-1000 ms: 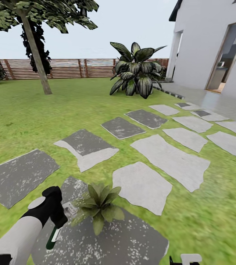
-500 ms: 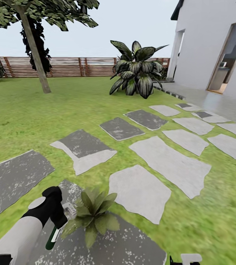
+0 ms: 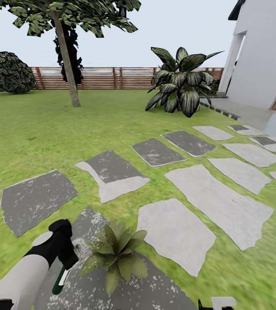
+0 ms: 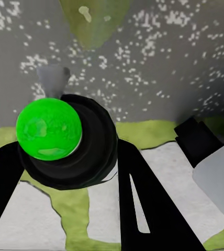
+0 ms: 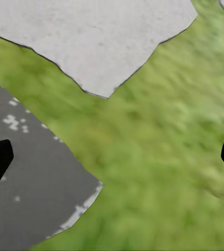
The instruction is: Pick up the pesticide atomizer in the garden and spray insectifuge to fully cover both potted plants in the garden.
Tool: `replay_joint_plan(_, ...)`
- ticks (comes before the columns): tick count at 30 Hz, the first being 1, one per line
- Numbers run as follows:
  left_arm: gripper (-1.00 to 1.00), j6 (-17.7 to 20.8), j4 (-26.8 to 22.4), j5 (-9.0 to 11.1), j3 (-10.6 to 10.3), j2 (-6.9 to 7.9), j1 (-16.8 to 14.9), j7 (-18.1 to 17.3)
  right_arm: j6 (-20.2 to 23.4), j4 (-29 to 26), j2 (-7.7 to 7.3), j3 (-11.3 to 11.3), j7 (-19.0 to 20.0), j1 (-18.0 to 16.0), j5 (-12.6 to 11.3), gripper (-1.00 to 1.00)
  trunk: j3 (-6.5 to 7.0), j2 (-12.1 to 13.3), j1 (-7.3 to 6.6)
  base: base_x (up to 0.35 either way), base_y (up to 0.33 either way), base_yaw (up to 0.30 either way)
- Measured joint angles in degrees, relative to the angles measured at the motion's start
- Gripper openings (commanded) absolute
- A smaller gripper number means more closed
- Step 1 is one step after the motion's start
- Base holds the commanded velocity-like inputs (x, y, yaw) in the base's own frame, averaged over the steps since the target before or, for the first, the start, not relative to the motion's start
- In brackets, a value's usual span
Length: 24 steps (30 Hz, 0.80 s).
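Note:
My left gripper [image 3: 65,255] is shut on the pesticide atomizer [image 3: 61,277], low at the left of the head view. Its dark green body hangs below the black fingers and its pale head [image 3: 81,247] points at a potted plant [image 3: 116,255]. That plant is a low rosette of pointed green leaves on a dark speckled stepping stone [image 3: 155,292], about a hand's width from the nozzle. In the left wrist view the atomizer [image 4: 49,130] shows as a green disc in a black body between black fingers [image 4: 143,204], with a leaf [image 4: 93,21] beyond. My right gripper [image 5: 112,157] is open over grass.
Grey stepping stones [image 3: 217,202] run across the lawn toward the white house [image 3: 262,51] at the right. A big dark leafy bush [image 3: 181,82], a tree trunk [image 3: 67,64], a round shrub [image 3: 9,73] and a brown slatted fence [image 3: 112,77] stand at the back.
The whole picture has shifted right, so the camera turned left; the round shrub came into view. My left arm with the atomizer stays beside the plant.

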Motion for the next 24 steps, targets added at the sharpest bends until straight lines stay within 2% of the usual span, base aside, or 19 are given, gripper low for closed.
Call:
replay_joint_plan(4,-1.0,0.0,0.0,0.0,0.0,-0.13,0.1,0.0,0.0,0.0,0.0,0.0,0.0,0.0,0.0,1.0,0.0,0.0,0.0,0.027,-0.095,0.15)
replay_joint_plan(13,-1.0,0.0,-0.1,0.0,0.0,-0.23,0.0,0.1,0.0,0.0,0.02,0.0,0.0,0.0,0.0,1.0,0.0,0.0,0.01,-0.014,-0.264,0.03)
replay_joint_plan(24,-1.0,0.0,-0.1,0.0,0.1,-0.21,0.0,0.1,0.0,0.0,0.02,0.1,0.0,0.0,0.0,1.0,0.0,0.0,0.01,-0.151,-0.249,0.266)
